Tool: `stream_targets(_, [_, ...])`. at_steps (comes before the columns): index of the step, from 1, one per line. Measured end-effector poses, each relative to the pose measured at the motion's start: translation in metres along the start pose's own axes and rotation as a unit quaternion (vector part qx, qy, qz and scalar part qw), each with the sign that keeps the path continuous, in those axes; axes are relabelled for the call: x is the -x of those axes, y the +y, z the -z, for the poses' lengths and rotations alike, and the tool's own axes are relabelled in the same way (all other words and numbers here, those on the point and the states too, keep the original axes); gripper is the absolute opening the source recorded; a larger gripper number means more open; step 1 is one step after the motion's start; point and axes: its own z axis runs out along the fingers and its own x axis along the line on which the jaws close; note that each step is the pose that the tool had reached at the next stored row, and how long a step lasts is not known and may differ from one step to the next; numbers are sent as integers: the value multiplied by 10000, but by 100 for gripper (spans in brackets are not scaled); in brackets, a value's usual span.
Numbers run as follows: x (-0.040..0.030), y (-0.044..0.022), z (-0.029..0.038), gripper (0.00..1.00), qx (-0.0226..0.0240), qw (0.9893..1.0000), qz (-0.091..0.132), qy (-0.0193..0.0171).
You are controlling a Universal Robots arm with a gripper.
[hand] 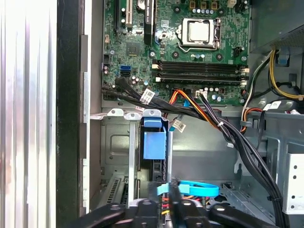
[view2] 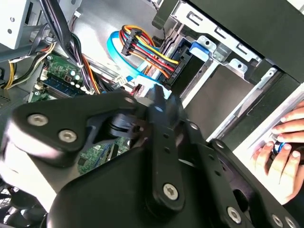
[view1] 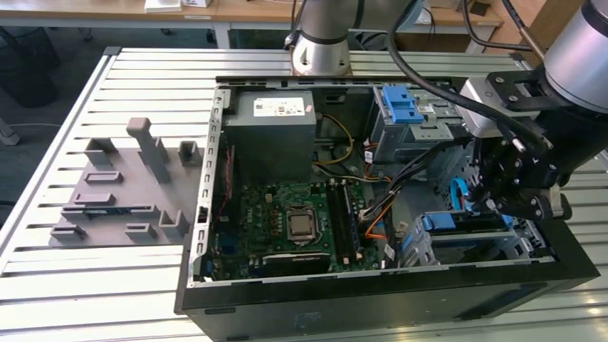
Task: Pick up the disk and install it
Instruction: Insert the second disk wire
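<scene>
Disk [view1: 465,226] sits edge-up in the metal drive cage at the lower right of the exterior view, inside the open computer case [view1: 380,303]. In the first wrist view we see its blue rail [hand: 155,142] standing in the cage slot between two silver brackets.

Nearest to the cameras is the claw [view1: 496,203], which hangs inside the case just above the cage. In both wrist views its black fingers are a little apart at the tips [hand: 172,195] [view2: 154,102], and we see nothing gripped between them. It is close to the disk, but we cannot tell whether it touches it.

A flat blue cable [hand: 199,189] loops just past the fingertips, beside a plug of red, yellow and black wires [view2: 142,47]. In the second wrist view a person's hand [view2: 278,152] is beside the case.

Further in, bundles of black cables cross to the green motherboard [view1: 295,221], which fills the lower middle of the case. Beyond it, toward the top of the exterior view, stand the grey power-supply box [view1: 275,128] and a blue latch [view1: 404,107].

The case lies on a slatted metal worktop [view1: 142,78]. A grey holder block [view1: 124,192] stands on the exterior view's left, well apart from the case.
</scene>
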Motion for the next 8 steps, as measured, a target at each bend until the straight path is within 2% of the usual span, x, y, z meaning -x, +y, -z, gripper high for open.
stream_targets(1, [0,0,0,23,0,10000,0,0])
stream_targets(3, [0,0,2,11,0,10000,0,1])
stream_targets(8, [0,0,3,11,0,10000,0,1])
